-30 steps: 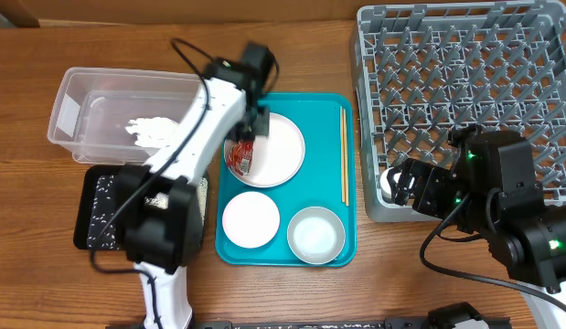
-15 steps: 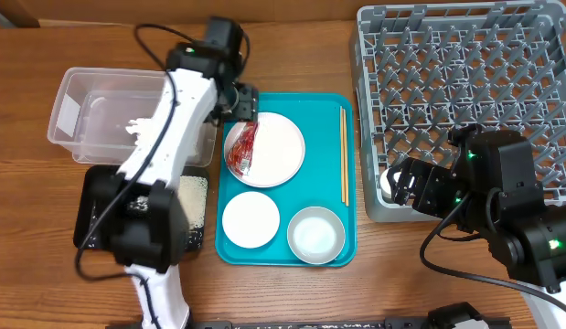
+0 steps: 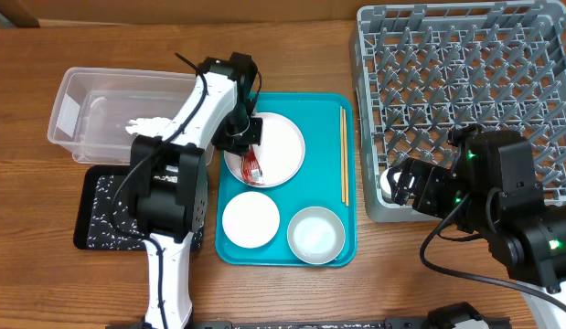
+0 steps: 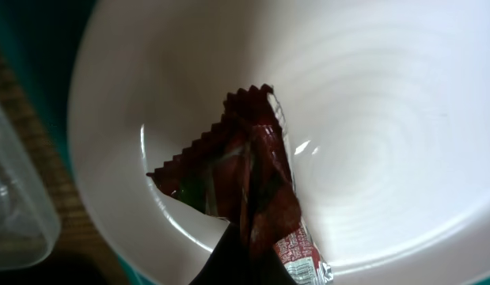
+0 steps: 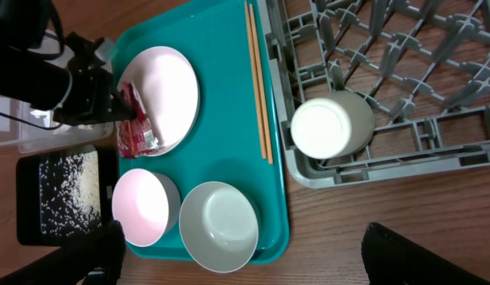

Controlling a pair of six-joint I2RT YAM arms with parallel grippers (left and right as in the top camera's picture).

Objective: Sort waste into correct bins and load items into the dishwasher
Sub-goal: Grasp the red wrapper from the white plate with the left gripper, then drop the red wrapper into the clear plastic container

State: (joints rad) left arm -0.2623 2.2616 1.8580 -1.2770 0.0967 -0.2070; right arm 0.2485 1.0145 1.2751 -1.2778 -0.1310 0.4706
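left gripper [image 3: 247, 139] clamped on the 1 wrapper [image 3: 252, 167], on the large plate [image 3: 281, 144] in the teal tray [image 3: 337, 251]. also in the tray: 1 white cup [image 3: 250, 219], 1 bowl [image 3: 315, 234], 2 chopsticks [image 3: 344, 155]. right of it: 1 cup [image 5: 332, 127] in the rack [image 3: 465, 73], right gripper [image 5: 245, 269] spread, empty. left of it: clear tub [image 3: 81, 110], black tray [image 3: 92, 215] with rice [image 5: 70, 186].

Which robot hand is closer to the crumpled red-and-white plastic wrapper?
Left. The left gripper is right at the red-and-white wrapper on the large round white plate; the right gripper is far off across the teal tray, by the grey plastic dish rack.
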